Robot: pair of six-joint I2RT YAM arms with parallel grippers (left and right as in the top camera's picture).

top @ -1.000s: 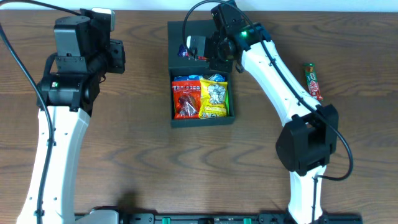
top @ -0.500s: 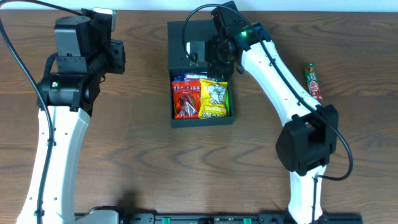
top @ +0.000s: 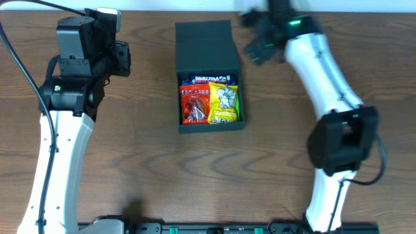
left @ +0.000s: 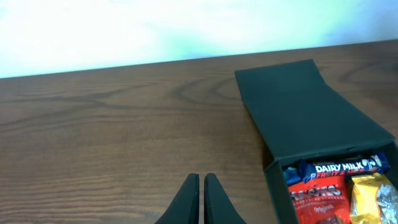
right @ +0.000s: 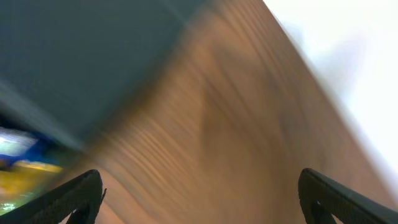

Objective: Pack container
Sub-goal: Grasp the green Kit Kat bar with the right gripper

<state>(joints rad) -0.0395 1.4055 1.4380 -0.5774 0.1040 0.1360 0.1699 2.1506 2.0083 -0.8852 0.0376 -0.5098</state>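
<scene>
The container [top: 205, 45] is a dark teal-black box at the table's middle, its flap lid lying open toward the back. Inside lie a blue Dairy Milk bar [top: 208, 78], a red packet [top: 194, 103] and a yellow packet [top: 224, 103]. My right gripper [top: 255, 39] is motion-blurred just right of the lid, open and empty; in the right wrist view its fingers [right: 81, 194] stand far apart over bare wood, with the container [right: 81, 50] at upper left. My left gripper [left: 202, 190] is shut on nothing over the table, left of the container [left: 305, 106].
The brown wooden table [top: 143, 156] runs to a pale wall at the back [left: 124, 25]. The left arm [top: 65, 97] stands at the left side and the right arm [top: 325, 71] slants across the right side.
My right gripper opened over the box, left the blue bar at its back end, and swung up and right away from the container. The left arm stayed still.
</scene>
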